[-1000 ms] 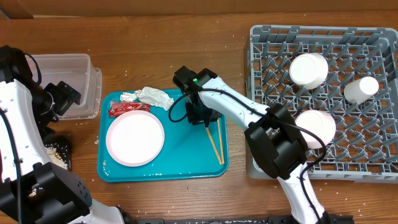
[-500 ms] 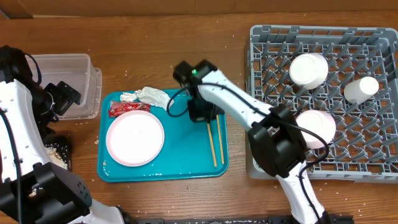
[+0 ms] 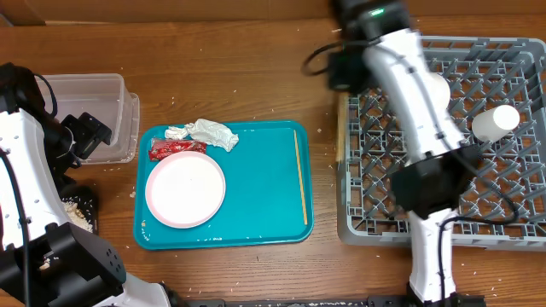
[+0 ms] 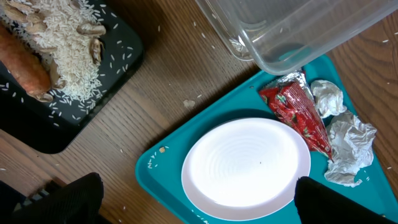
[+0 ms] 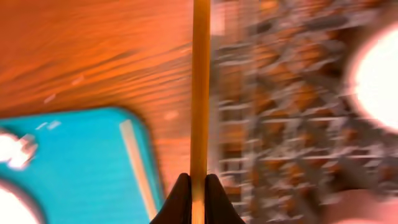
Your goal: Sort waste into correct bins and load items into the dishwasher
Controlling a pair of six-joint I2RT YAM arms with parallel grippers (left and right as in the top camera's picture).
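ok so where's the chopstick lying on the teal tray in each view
Overhead: the chopstick lies along the right edge of the teal tray.
Left wrist: not in it.
Right wrist: a blurred pale stick on the tray, left of the second chopstick held in the right gripper.
Shared landmark: the teal tray, in all three views.

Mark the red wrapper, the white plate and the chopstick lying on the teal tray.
red wrapper (image 4: pixel 297 113), left wrist view, its middle.
white plate (image 4: pixel 245 167), left wrist view, its centre.
chopstick (image 3: pixel 300 176), overhead view, halfway along it.
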